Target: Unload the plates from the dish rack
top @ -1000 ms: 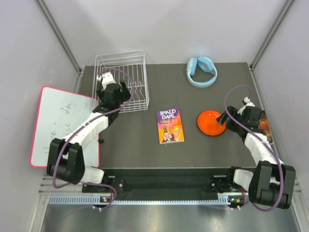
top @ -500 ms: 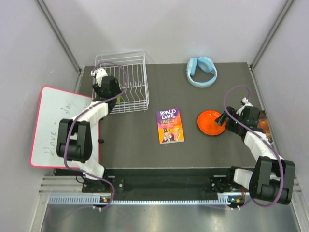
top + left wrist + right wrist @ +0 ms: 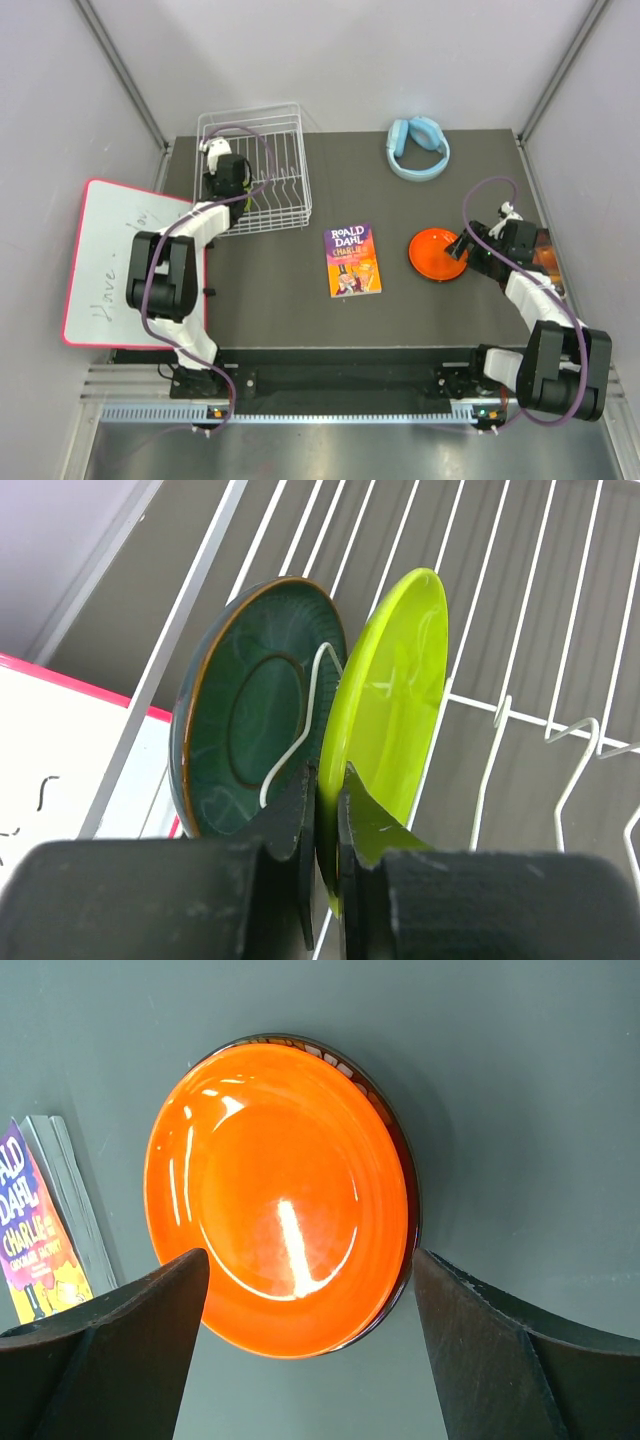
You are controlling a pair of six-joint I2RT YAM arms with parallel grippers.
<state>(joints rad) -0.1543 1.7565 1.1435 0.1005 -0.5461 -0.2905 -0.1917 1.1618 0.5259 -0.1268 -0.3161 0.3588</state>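
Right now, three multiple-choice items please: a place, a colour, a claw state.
1. Where is the orange plate? A flat on the table, right of the book; B on top of the book; C lifted in the air.
2. What colour is the plate that the left claw pinches? A dark green; B red; C lime green.
3. The right claw is: A shut on the plate; B open; C shut on nothing.
Answers: 1 A, it lies on the table beside the book. 2 C, the lime green plate has its rim between the fingers. 3 B, its fingers stand wide apart.
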